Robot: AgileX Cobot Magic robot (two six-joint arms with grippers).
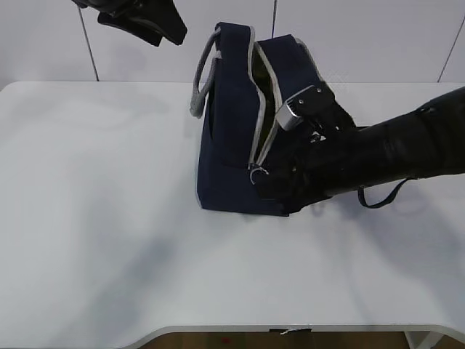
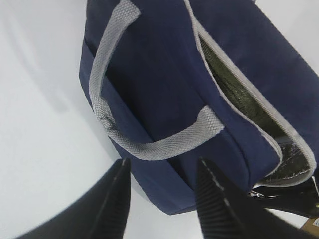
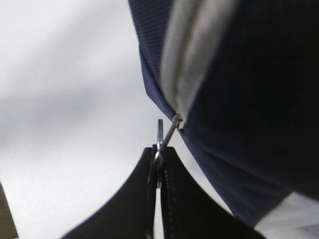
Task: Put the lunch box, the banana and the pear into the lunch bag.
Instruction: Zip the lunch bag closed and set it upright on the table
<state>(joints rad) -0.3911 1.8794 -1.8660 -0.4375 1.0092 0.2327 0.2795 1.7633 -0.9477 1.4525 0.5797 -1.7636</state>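
Navy fabric took up the middle of the white table [image 1: 109,240] when seen from the front: the lunch bag [image 1: 229,156] stood with its zip seam running from the far top edge down toward the near end, the mouth gaping along that line. The right gripper [image 1: 263,177] had reached in low from the right and sat against the near bottom end of the seam, at the ring pull [image 1: 256,173]. The left gripper [image 1: 149,22] hung high at the back left, well apart from the bag, so the right arm was plainly the nearer one. No lunch box, banana or pear showed anywhere on the table; whether any lay inside I could not tell. From the left wrist, the bag [image 2: 149,89] lay below and ahead of the left gripper [image 2: 162,191], whose jaws stood apart with nothing between them; the grey strap handle [image 2: 107,99] looped across the blue side and a dark quilted lining [image 2: 234,89] showed through the parted zip. From the right wrist, the right gripper [image 3: 159,172] was clenched on the thin metal ring pull [image 3: 167,137], which ran up and to the right from the fingertips to the slider at the foot of the grey zip tape [image 3: 187,64]. I judged any further pull would have to follow that seam.
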